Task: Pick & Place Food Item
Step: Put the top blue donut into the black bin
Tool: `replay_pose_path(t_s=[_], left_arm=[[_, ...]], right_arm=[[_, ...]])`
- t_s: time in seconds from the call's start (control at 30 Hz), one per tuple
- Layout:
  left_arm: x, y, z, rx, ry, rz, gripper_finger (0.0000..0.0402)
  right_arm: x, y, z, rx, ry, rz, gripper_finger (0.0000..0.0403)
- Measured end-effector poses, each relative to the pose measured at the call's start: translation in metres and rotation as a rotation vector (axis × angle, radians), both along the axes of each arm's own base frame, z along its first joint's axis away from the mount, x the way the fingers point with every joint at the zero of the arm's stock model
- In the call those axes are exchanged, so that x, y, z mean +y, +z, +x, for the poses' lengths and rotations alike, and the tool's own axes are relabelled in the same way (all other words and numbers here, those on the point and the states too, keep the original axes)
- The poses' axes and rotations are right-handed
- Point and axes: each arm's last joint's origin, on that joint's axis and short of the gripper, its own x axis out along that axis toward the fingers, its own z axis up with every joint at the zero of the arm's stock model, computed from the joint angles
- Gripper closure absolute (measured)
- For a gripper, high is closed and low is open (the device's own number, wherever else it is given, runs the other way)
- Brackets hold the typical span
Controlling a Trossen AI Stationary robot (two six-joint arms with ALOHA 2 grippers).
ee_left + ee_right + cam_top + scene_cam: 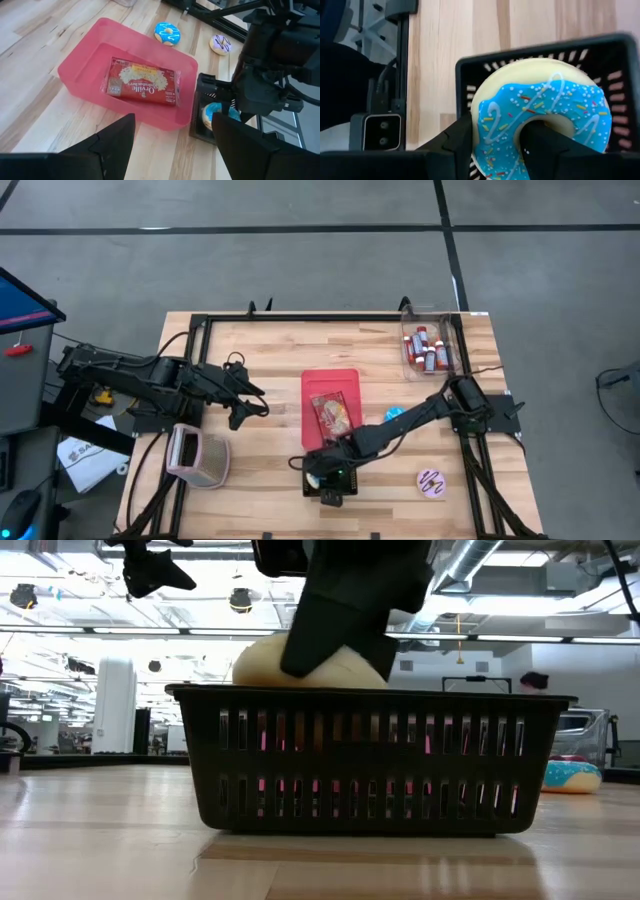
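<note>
Your blue-iced donut [540,125] sits clamped in the right gripper [495,142], one finger through its hole, held partly inside the black basket [370,765] with its pale underside partly above the rim. The basket stands at the table's [260,370] near edge, so you have little room on that side. Just behind it lies the red tray [82,57] holding a popcorn packet [142,85]. The left gripper [243,402], fingers spread and empty, hovers over bare wood beside the tray, well apart from the basket.

Blue-iced sprinkled donut [540,125] upright on edge, partly inside the black slotted basket [370,760].
</note>
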Motion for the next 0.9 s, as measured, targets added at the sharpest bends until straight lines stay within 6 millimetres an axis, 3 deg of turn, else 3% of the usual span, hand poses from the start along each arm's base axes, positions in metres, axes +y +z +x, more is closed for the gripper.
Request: replay_pose_path(t_s=[0.27, 0.67, 0.9], left_arm=[[0.000, 0.000, 0.000, 0.000, -0.003, -0.002, 0.0141], [-0.004, 0.000, -0.001, 0.000, -0.021, -0.008, 0.0141], [-0.004, 0.000, -0.001, 0.001, -0.020, -0.008, 0.0141]], right_arm=[[-0.004, 0.001, 0.002, -0.009, 0.030, 0.013, 0.0255], [-0.009, 0.002, 0.006, -0.020, 0.010, 0.043, 0.0193], [-0.014, 0.001, 0.007, 0.000, 0.005, 0.039, 0.0190]])
